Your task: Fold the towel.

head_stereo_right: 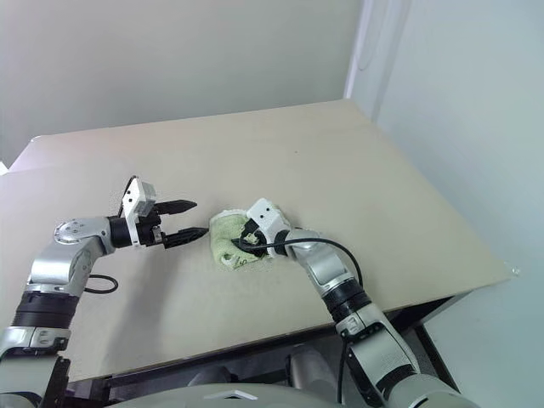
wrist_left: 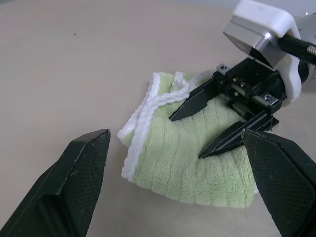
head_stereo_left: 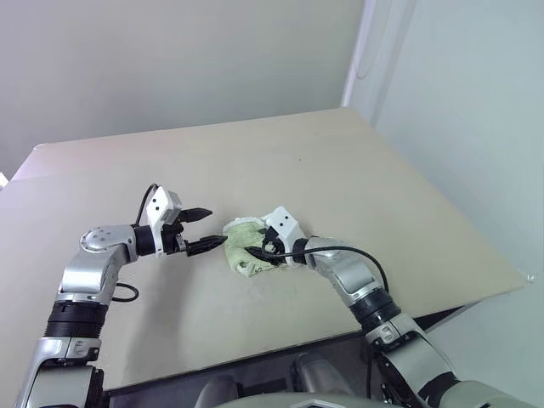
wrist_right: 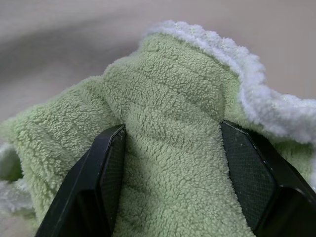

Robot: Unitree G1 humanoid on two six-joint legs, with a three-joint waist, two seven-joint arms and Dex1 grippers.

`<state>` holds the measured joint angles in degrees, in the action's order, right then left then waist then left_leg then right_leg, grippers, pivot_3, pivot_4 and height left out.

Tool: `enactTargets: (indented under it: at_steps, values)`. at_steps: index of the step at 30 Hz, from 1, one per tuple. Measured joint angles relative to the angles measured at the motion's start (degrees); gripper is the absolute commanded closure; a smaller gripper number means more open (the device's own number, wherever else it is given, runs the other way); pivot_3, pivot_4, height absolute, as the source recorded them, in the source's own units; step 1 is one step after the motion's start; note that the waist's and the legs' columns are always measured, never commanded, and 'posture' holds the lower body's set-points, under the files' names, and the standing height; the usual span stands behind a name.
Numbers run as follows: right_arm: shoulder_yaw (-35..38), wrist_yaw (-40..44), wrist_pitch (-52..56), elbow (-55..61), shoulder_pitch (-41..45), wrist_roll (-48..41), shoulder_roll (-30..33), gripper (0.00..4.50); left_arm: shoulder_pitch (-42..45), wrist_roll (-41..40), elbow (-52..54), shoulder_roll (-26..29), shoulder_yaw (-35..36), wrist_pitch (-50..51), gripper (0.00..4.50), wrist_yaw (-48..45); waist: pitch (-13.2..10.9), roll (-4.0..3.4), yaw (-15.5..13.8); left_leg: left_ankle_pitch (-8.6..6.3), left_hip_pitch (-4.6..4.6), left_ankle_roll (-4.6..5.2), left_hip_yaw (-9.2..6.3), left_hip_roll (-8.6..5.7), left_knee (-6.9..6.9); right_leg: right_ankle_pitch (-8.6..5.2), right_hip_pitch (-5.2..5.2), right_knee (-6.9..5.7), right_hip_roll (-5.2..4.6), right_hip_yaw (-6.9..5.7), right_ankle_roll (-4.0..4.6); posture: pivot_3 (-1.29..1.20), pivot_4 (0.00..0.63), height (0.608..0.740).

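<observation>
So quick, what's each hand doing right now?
Left hand: open, holding nothing, beside the towel.
Right hand: fingers pressed down onto the folded towel with a ridge of cloth between them; whether it grips cannot be told.

Towel folds behind the right claw's fingers, its far edges inside the frame.

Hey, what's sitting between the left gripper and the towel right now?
Nothing: only bare table separates the open left gripper from the towel, clearest in the left wrist view. The right gripper presses on the towel.
</observation>
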<state>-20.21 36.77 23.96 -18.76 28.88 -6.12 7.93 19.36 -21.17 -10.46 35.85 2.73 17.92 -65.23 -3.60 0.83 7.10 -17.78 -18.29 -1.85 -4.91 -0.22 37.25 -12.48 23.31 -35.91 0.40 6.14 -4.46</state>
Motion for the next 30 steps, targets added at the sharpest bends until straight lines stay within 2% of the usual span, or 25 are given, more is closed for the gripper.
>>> enactTargets:
  at_steps: [1, 3, 6, 7, 9, 11, 14, 18, 22, 30]
  values:
    - [0.6, 0.8, 1.1, 1.4, -0.4, -0.8, 0.4, 1.38, 0.0, 0.2, -0.4, 0.0, -0.2, -0.2, 0.00, 0.0, 0.0, -0.01, -0.1, 0.00, -0.06, 0.00, 0.00, 0.00, -0.01, 0.00, 0.06, 0.02, 0.00, -0.01, -0.01, 0.00, 0.000, 0.740]
    - [1.9, 2.9, 3.7, 5.4, -1.7, -2.9, 2.1, 1.02, 0.0, 0.5, -1.1, -0.2, -0.7, -0.8, 0.00, -0.1, 0.0, -0.02, -0.1, 0.00, -0.24, 0.00, -0.01, 0.00, -0.06, -0.04, 0.19, 0.08, -0.01, -0.01, -0.08, 0.00, 0.000, 0.740]
    - [4.1, 5.6, 7.6, 12.7, -3.0, -6.4, 4.5, 0.14, 0.2, 0.6, -1.8, -0.3, -1.5, -1.1, 0.00, -0.5, 0.0, -0.03, -0.2, -0.01, -0.50, 0.01, -0.01, -0.01, -0.12, -0.05, 0.42, 0.10, -0.04, -0.01, -0.24, 0.00, 0.000, 0.740]
    - [4.8, 6.4, 8.7, 15.5, -3.3, -7.4, 5.4, 0.03, 0.5, 0.7, -2.1, -0.3, -1.6, -1.2, 0.00, -0.6, 0.0, -0.03, -0.2, -0.01, -0.67, 0.01, -0.01, -0.01, -0.12, 0.02, 0.58, 0.09, -0.04, -0.01, -0.36, 0.00, 0.000, 0.740]
    - [5.3, 7.5, 10.1, 19.8, -3.3, -8.8, 7.1, 0.03, 0.9, 0.7, -2.6, -0.4, -1.8, -1.3, 0.00, -0.7, 0.0, -0.02, -0.2, 0.00, -1.12, 0.00, -0.01, -0.01, -0.04, 0.05, 1.10, -0.05, -0.04, -0.01, -0.38, 0.00, 0.000, 0.740]
    - [5.3, 8.9, 11.4, 23.4, -3.5, -9.9, 9.3, 0.03, 1.4, 0.8, -3.1, -0.7, -2.0, -1.5, 0.00, -0.8, 0.0, -0.02, -0.4, 0.00, -1.13, 0.00, -0.01, -0.01, -0.04, 0.04, 1.13, -0.08, -0.04, -0.01, -0.38, 0.00, 0.000, 0.740]
    - [4.6, 13.2, 11.7, 29.1, -4.4, -10.3, 15.8, 0.03, 1.9, 1.2, -3.9, -0.7, -2.1, -2.1, 0.00, -0.9, 0.0, -0.02, -1.1, 0.00, -1.12, 0.01, 0.03, -0.03, -0.03, 0.03, 1.12, -0.05, -0.04, -0.01, -0.38, 0.00, 0.000, 0.740]
    - [-0.4, 17.9, 7.8, 31.0, -5.7, -6.5, 22.7, 0.03, 2.6, 2.0, -5.3, -0.7, -2.3, -2.3, 0.00, -0.9, 0.0, 0.02, -1.5, 0.00, -1.10, 0.01, 0.05, -0.03, -0.01, -0.08, 1.10, -0.04, -0.03, -0.02, -0.21, 0.00, 0.000, 0.740]
    - [-4.3, 18.7, 4.1, 29.1, -5.0, -2.9, 22.4, 0.03, 3.8, 2.1, -5.5, -1.1, -2.7, -2.5, 0.00, -0.9, -0.1, 0.04, -1.4, 0.00, -1.08, 0.00, 0.07, -0.03, 0.00, -0.07, 1.09, -0.07, -0.02, -0.01, -0.21, 0.00, 0.000, 0.740]
    - [-9.7, 15.1, -5.3, 18.2, -1.5, 8.7, 21.1, 0.03, 3.7, 2.5, -4.6, -1.1, -3.2, -2.4, 0.00, -0.2, -0.1, 0.04, -1.6, 0.00, -1.10, 0.00, 0.06, -0.03, 0.00, -0.03, 1.09, -0.07, -0.03, 0.00, -0.27, 0.00, 0.000, 0.740]
